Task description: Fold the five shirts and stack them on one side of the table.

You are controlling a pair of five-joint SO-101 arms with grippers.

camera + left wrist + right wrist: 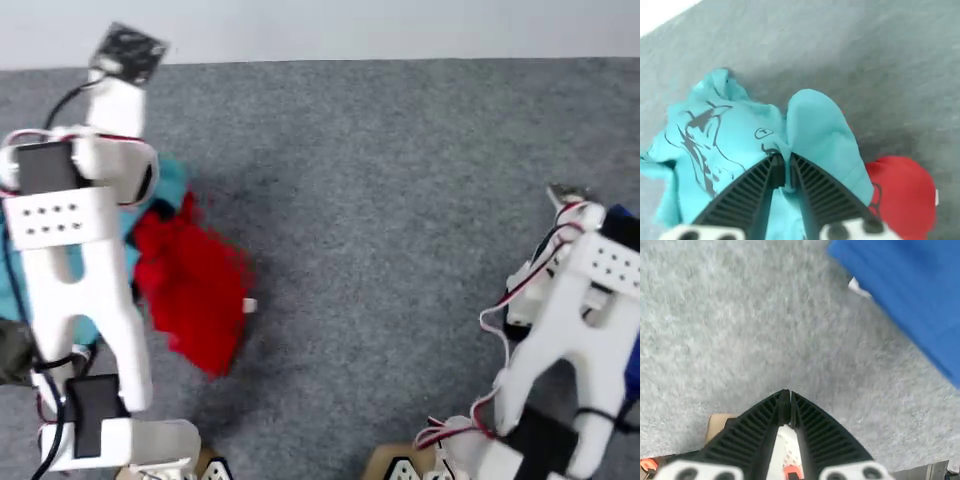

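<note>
A teal shirt (725,140) with a dark print lies crumpled on the grey table, and my left gripper (784,167) is shut on a fold of it. In the high view the teal shirt (172,182) peeks out from under the left arm at the table's left side. A red shirt (195,285) lies bunched just right of it, also seen beside the teal one as a red shirt (902,195). My right gripper (786,400) is shut with nothing in it, over bare table. A blue shirt (910,295) lies near it, at the table's right edge (628,230).
The grey table (400,220) has open room in the middle between the two arms. A dark garment (12,350) shows at the left edge, under the left arm. Both arm bases stand at the near edge.
</note>
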